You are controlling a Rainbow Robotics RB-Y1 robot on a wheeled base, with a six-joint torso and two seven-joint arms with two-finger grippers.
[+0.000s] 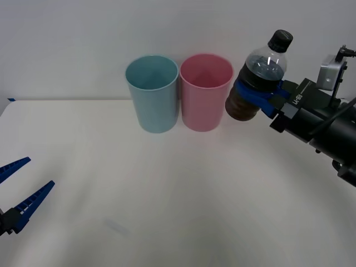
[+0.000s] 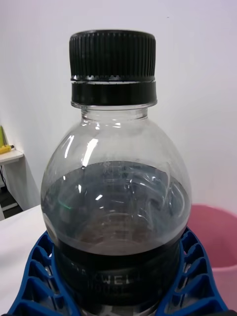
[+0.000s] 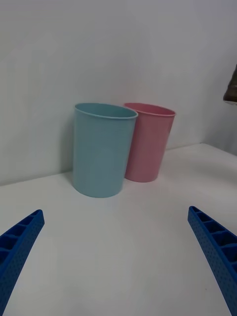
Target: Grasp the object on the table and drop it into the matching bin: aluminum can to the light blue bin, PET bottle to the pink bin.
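My right gripper (image 1: 257, 94) is shut on the PET bottle (image 1: 257, 78), a small clear bottle with a black cap and dark brown contents. It holds the bottle in the air, tilted, just right of the pink bin (image 1: 205, 92) and near its rim. The right wrist view has the bottle (image 2: 116, 197) between the blue fingers (image 2: 37, 276), with the pink bin's rim (image 2: 217, 232) behind it. The light blue bin (image 1: 152, 92) stands touching the pink one on its left. My left gripper (image 1: 19, 192) is open in the air at the table's left edge, well away from both bins (image 3: 103, 148).
The white table (image 1: 167, 189) stretches wide in front of the bins. A plain white wall rises right behind them. The right arm's black body (image 1: 322, 125) reaches in from the right side.
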